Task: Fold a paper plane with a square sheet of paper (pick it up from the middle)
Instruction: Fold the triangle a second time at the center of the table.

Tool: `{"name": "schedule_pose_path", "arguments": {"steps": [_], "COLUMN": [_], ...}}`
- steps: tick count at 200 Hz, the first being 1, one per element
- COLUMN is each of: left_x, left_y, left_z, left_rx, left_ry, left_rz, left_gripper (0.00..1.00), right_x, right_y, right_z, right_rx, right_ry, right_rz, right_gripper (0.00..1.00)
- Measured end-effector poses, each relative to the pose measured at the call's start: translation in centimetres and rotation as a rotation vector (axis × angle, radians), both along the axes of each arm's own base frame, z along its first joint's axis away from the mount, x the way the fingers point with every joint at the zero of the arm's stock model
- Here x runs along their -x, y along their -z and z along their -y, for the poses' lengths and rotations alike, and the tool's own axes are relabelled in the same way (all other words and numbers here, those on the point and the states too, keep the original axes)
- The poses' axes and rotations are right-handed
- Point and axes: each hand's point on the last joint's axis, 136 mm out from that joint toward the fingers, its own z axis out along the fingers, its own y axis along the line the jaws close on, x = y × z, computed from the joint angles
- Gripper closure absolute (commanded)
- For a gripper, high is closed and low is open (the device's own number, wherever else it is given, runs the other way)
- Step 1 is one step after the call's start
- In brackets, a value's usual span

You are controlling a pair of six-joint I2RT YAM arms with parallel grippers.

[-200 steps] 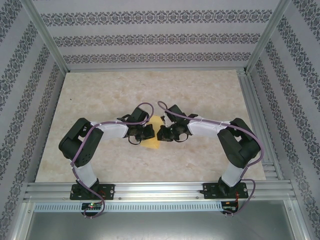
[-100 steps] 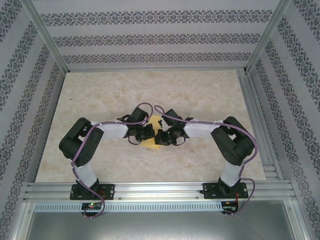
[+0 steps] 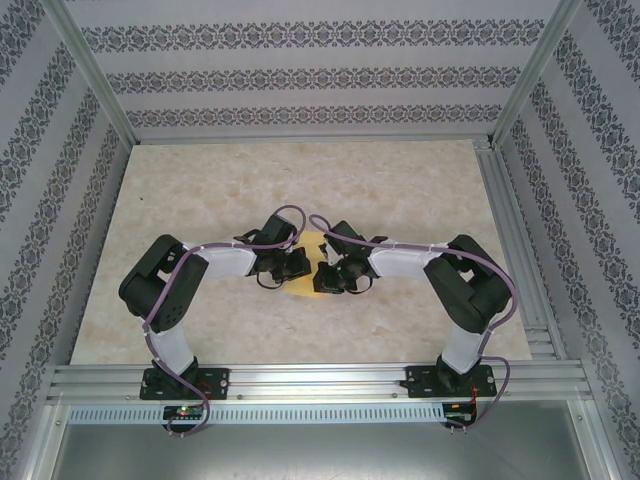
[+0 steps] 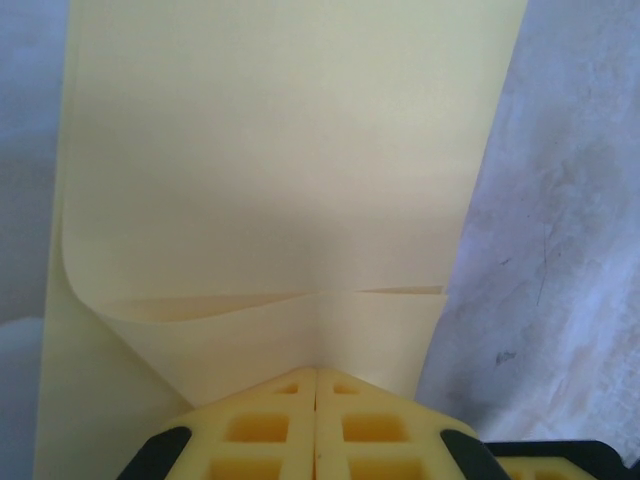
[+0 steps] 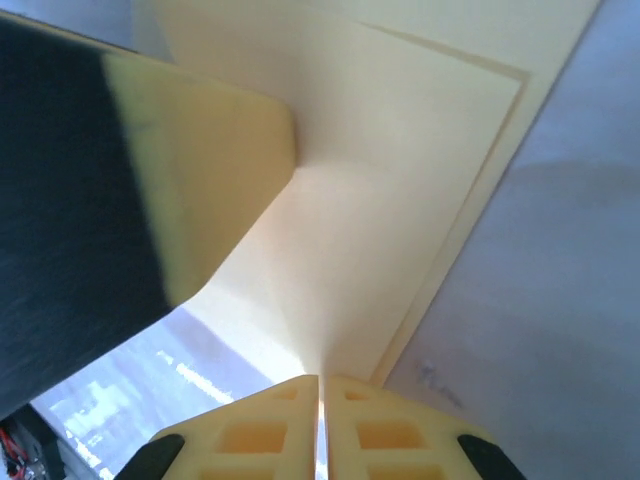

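The yellow sheet of paper (image 3: 303, 290) lies at the table's middle, pinched between both grippers, which cover most of it. In the left wrist view the paper (image 4: 290, 150) is folded into layers, with a flap edge running across it. My left gripper (image 4: 316, 372) is shut on its near edge. My right gripper (image 5: 320, 380) is shut on another edge, where the paper (image 5: 400, 180) rises in stacked layers. A left fingertip (image 5: 210, 170) presses the sheet just opposite. From above, the left gripper (image 3: 298, 266) and right gripper (image 3: 322, 276) almost touch. I cannot tell a plane shape.
The marble-patterned table (image 3: 200, 200) is bare around the arms. Patterned walls stand on three sides. An aluminium rail (image 3: 320, 380) carrying both arm bases runs along the near edge, with a slotted rail (image 3: 515, 240) along the right side.
The right arm has moved down and slightly nearer, keeping its gripper close against the left one over the paper. The left arm has hardly moved.
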Motion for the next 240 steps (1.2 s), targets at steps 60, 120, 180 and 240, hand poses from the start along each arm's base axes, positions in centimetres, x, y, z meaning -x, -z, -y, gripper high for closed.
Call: {"name": "schedule_pose_path", "arguments": {"steps": [60,120,180,240], "left_x": [0.0,-0.1,0.0,0.0], "left_y": [0.0,0.0,0.0,0.0], "left_z": [0.0,0.1,0.1,0.1], "left_rx": [0.001,0.004,0.007,0.009], "left_ry": [-0.002,-0.002,0.0,0.0], "left_rz": [-0.002,0.002,0.0,0.002], "left_gripper": [0.92,0.92,0.92,0.92], "right_x": [1.3,1.1,-0.1,-0.3], "right_y": [-0.6,0.9,-3.7,-0.1], "right_z": [-0.9,0.1,-0.7,-0.9], "right_rx": [-0.005,0.042,-0.044,0.009], "right_ry": [-0.052,-0.028,-0.021,-0.021], "right_rz": [0.012,-0.015,0.078,0.021], "right_gripper": [0.89,0.89,0.88,0.89]}}
